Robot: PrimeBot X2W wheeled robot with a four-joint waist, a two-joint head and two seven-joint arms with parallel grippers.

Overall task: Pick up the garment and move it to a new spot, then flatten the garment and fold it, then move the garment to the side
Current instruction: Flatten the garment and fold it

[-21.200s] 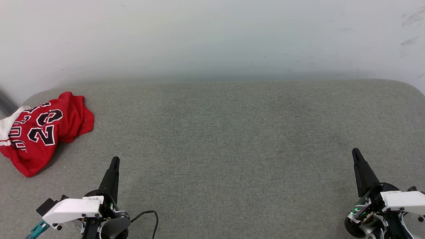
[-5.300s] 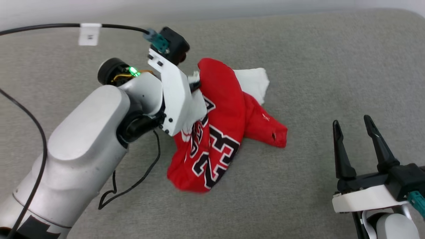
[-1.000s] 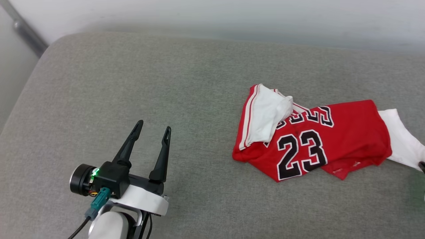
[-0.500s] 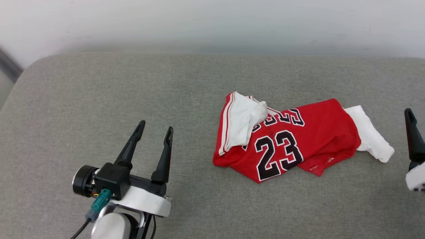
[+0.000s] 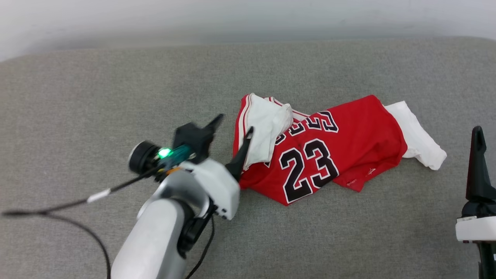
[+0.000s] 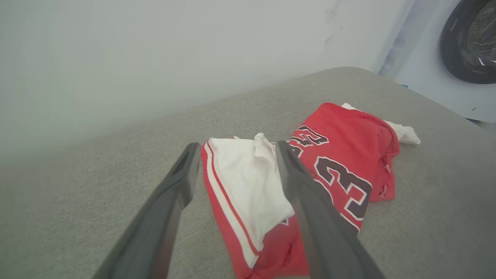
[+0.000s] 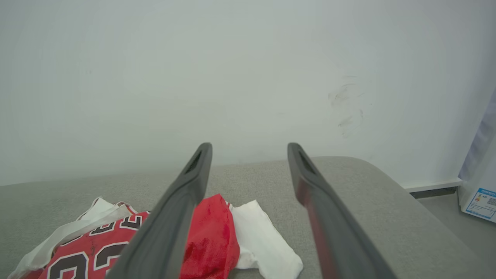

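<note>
Shirt: the red shirt (image 5: 329,151) is lying crumpled on the grey padded surface (image 5: 97,97), right of middle in the head view, with its number 23 facing up.
Long axis: it is running left to right across the surface and tilting a little away at its right end. One white sleeve (image 5: 265,131) is lying folded back over the left end. The other sleeve (image 5: 416,135) is sticking out flat at the right end.
Left jaws: they are standing apart and gripping nothing. They are pointing straight at the shirt's left end. In the left wrist view the folded sleeve (image 6: 248,182) and the striped edge are sitting in the gap between the two fingers (image 6: 302,193). I cannot tell whether a fingertip is touching the cloth.
Right jaws: they are standing apart in the right wrist view and holding nothing. They are hanging off the shirt's right end, near the flat sleeve (image 7: 263,240) but apart from it.
Nearer arm: the left arm (image 5: 166,228) is by far the closer, right at the cloth.
Step in hand: the shirt seems to be sitting in its new spot, so flattening is probably starting.
Coming move: closing on the folded sleeve and drawing it leftward, along the long axis, looks the likely way to open that end.
Risk: pinching the red layer beneath as well could be dragging the whole shirt instead of unfolding it.
</note>
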